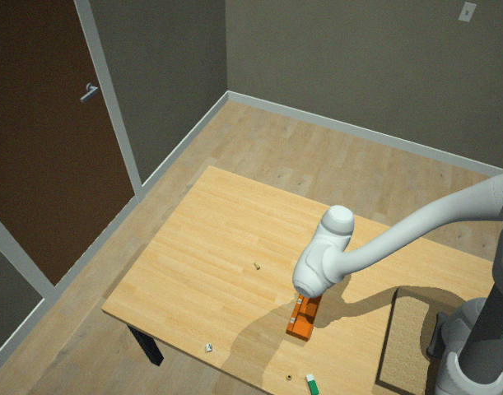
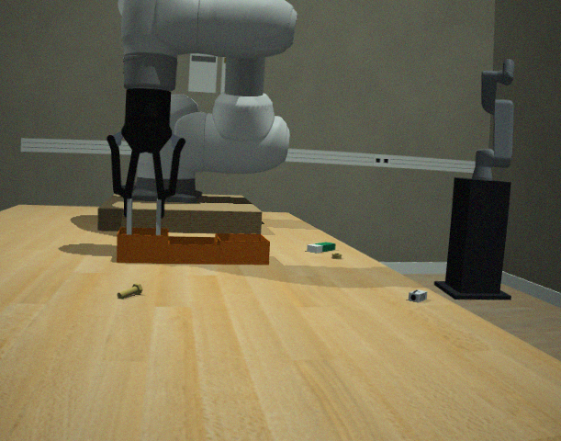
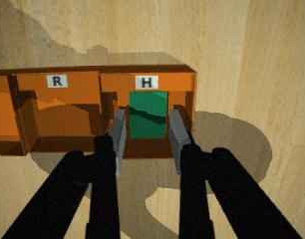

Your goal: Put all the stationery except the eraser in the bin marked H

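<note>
Over the orange bin row (image 2: 192,249), the gripper (image 3: 148,133) hangs with its fingers parted and gripping nothing, their tips flanking a green flat block (image 3: 149,115) that lies inside the compartment labelled H (image 3: 147,83), beside compartment R (image 3: 57,81).

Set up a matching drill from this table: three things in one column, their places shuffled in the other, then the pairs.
Things:
1. flat green block
2. olive metal bolt
3. green-and-white eraser

Places:
A. on the wooden table, right beside the small brass nut
B. inside the orange bin, in the compartment marked H
C. alone on the table, apart from the bin

Pairs: 1-B; 2-C; 3-A
</note>
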{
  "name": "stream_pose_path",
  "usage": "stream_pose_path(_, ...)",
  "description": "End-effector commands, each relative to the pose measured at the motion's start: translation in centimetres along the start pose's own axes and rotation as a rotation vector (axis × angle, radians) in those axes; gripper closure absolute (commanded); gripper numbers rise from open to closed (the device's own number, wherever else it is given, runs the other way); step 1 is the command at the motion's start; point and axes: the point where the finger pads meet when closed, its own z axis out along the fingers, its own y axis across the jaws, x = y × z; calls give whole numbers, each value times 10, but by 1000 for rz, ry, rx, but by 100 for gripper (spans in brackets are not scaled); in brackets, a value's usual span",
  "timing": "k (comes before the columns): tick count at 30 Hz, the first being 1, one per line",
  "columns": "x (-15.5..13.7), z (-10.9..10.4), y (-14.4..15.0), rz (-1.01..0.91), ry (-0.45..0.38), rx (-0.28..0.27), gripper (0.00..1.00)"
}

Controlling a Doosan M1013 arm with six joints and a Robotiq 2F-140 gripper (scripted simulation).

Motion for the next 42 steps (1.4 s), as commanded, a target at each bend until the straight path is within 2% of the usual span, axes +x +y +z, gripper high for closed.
stream_pose_path(1,0,-4,0,0,0,0,65)
stream_pose_path(7,0,-9,0,0,0,0,65)
stream_pose_path(12,0,-34,0,0,0,0,65)
stream_pose_path(18,0,-34,0,0,0,0,65)
stream_pose_path(19,5,-34,-7,50,0,0,74)
stream_pose_path(21,5,-34,-7,50,0,0,74)
stream_pose_path(36,81,-35,-106,629,1,16,74)
stream_pose_path(38,81,-35,-106,629,1,16,74)
stream_pose_path(39,86,-35,-113,730,0,16,74)
stream_pose_path(42,101,-36,-133,818,-1,18,74)
